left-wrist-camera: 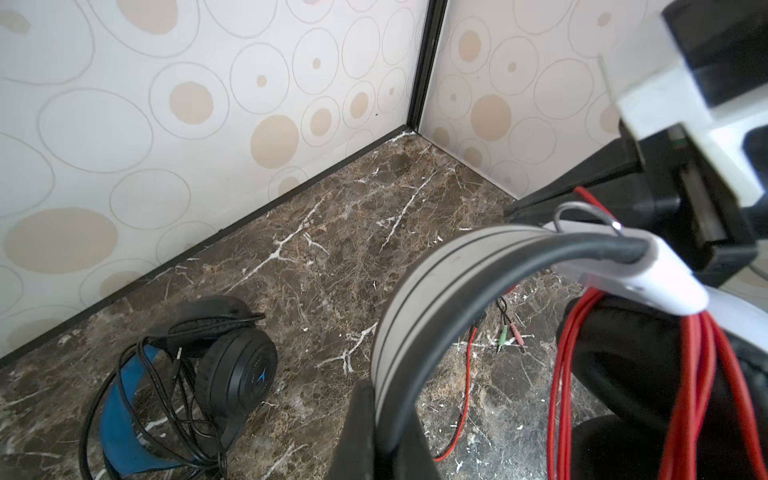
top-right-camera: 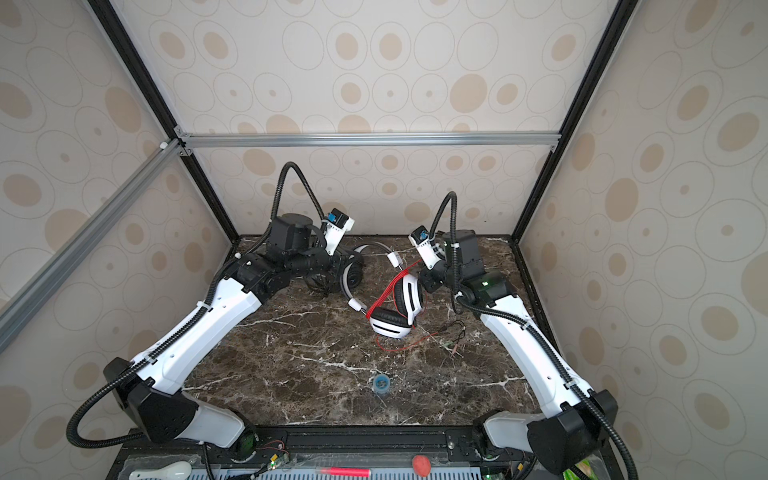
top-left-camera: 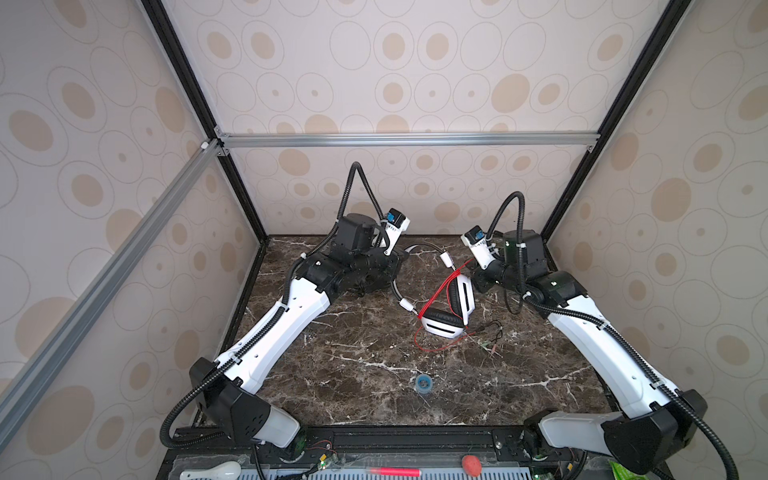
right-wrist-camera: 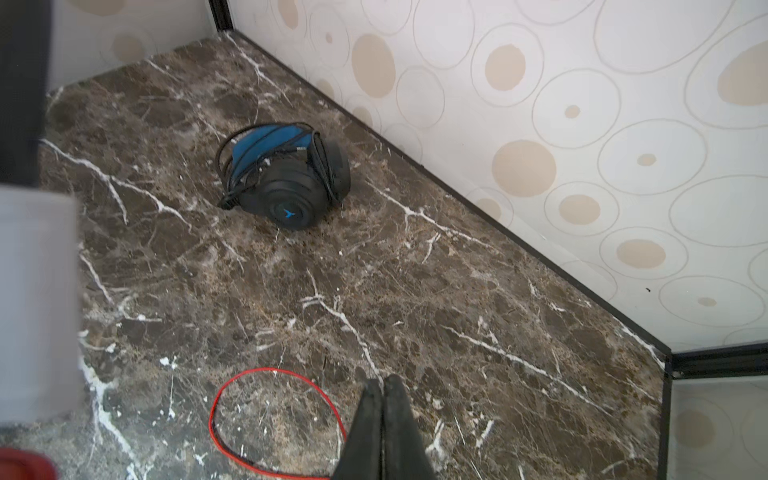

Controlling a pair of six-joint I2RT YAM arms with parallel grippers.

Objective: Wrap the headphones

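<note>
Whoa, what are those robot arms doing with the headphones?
They're tidying headphones. The left gripper is clamped on the headband of the white headphones, which have several loops of red cord around them; the rest of it trails on the table. The right gripper is beside them, shut, with the red cord held in it. The black headphones lie near the back wall, their black cord wound round them.

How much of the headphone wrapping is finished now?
Done: the black headphones lie with their cord wound around them. In hand: the left gripper holds the white headphones by the headband; several red cord turns hang on it. Left: a red loop and the plugs lie on the table; the right gripper is shut on the red cord.
</note>
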